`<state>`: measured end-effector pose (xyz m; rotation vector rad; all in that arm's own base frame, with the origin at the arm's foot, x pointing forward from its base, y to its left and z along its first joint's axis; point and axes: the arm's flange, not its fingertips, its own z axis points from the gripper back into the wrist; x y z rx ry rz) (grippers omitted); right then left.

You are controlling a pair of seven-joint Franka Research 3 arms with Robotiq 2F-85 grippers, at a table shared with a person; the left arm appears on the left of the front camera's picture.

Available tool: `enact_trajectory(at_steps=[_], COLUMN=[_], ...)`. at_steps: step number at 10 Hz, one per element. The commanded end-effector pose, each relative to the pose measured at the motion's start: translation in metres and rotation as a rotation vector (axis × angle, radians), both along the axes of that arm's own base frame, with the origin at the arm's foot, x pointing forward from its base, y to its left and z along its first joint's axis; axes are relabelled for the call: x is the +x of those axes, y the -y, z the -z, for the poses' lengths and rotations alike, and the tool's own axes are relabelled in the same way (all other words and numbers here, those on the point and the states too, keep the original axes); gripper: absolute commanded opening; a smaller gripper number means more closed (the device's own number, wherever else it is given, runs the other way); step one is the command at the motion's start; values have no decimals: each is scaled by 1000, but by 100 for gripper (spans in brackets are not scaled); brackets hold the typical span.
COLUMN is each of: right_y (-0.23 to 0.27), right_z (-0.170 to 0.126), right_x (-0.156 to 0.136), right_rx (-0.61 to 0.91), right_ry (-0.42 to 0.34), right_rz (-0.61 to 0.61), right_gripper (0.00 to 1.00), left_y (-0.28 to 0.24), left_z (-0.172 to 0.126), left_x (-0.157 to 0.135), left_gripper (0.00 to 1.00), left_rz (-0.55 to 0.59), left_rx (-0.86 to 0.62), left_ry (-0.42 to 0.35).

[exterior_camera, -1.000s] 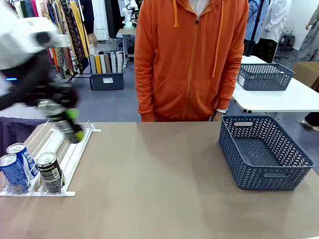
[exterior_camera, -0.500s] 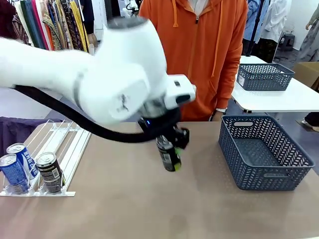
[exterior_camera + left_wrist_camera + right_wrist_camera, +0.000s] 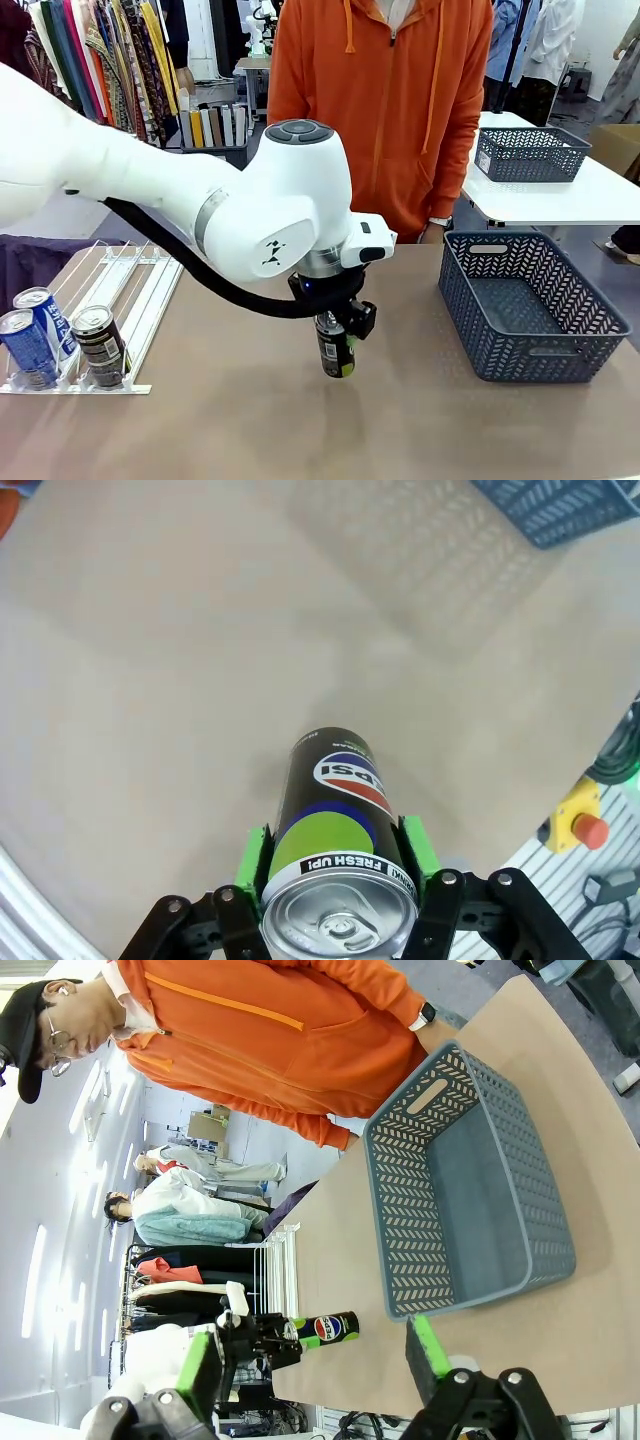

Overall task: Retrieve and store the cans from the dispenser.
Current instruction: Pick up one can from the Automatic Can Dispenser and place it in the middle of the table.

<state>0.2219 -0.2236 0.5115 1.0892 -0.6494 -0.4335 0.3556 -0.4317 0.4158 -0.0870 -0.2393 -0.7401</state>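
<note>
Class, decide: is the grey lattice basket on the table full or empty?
Empty. The basket has a bare floor in front and right wrist views; the dark can is gripped by the left pincer, outside it.

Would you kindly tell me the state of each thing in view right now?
Left pincer: shut on the dark can.
Dark can: upright, gripped.
Right pincer: open, holding nothing.
Basket: empty.
Rack: three cans at its front lip.
</note>
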Motion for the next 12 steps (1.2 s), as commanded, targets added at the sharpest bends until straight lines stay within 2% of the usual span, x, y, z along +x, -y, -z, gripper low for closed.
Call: enact_trajectory(at_steps=[1, 5, 10, 11, 12], right_y=[1, 1, 1, 1, 1], right_z=[-1, -1, -1, -1, -1], right_x=[2, 2, 2, 2, 2], right_rx=[8, 8, 8, 8, 8], right_ry=[41, 41, 41, 41, 41], right_rz=[-2, -2, -2, -2, -2], right_gripper=[100, 100, 100, 100, 100], left_y=[9, 12, 9, 8, 8], left_z=[-13, -1, 13, 13, 11], left_x=[12, 23, 24, 24, 24], left_gripper=[0, 0, 0, 46, 100], left_rz=[-33, -63, -51, -47, -45], left_rx=[42, 113, 110, 103, 105], left_ry=[61, 26, -10, -20, -14])
